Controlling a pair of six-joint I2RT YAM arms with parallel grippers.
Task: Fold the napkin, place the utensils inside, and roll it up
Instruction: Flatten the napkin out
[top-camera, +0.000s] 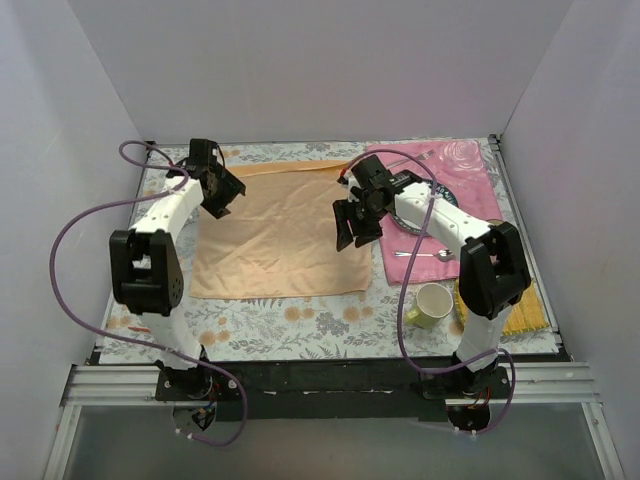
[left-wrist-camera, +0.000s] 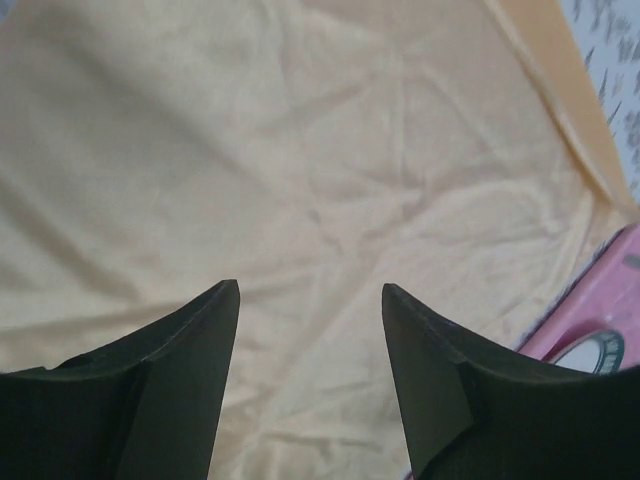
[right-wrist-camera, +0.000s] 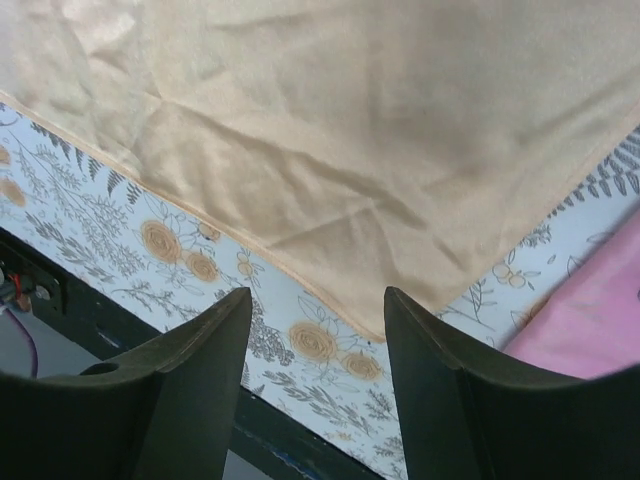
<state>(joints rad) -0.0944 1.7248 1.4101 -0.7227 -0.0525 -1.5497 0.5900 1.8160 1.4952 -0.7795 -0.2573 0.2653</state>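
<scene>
Your napkin lies spread mostly flat, with a narrow strip folded over along its far edge, on the floral tablecloth, mid-table between the two arms. It's peach-orange with a slight sheen, creased all over, and its right edge sits just beside the pink placemat. Your left gripper hangs over the napkin's far-left corner and your right gripper over its right edge. Both are released, fingers apart and nothing between them. Only the top view gives you the whole layout: the spoon on the placemat's near part, a thin silver streak at its far edge that may be the fork (too small to be sure), the mug and the yellow woven mat. The left wrist view adds the cloth's wrinkles up close beyond the left gripper, plus a bit of plate rim on the pink. The right wrist view shows the napkin's near-right corner lying on the floral print, just past the right gripper. Count: one napkin, one spoon, one possible fork, one plate, one mug, two mats, two grippers.
</scene>
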